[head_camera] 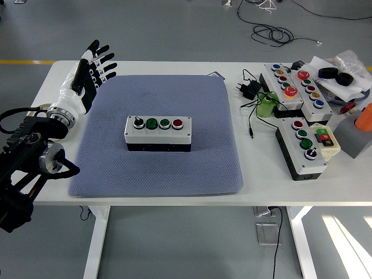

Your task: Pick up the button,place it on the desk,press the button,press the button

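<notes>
A white and black button box (pixel 158 132) lies in the middle of the blue-grey mat (pixel 203 168). It carries a black knob, two green buttons and a red button in a row. My left hand (pixel 94 68) is open with fingers spread, raised over the mat's far left corner, well left of the box and apart from it. The right arm is out of view.
At the right of the table stand two long button boxes (pixel 290 85), another box (pixel 303 146), a green roll (pixel 267 106), a black plug with cable (pixel 249 88), a grey box (pixel 354 138) and a bag of parts (pixel 342 72).
</notes>
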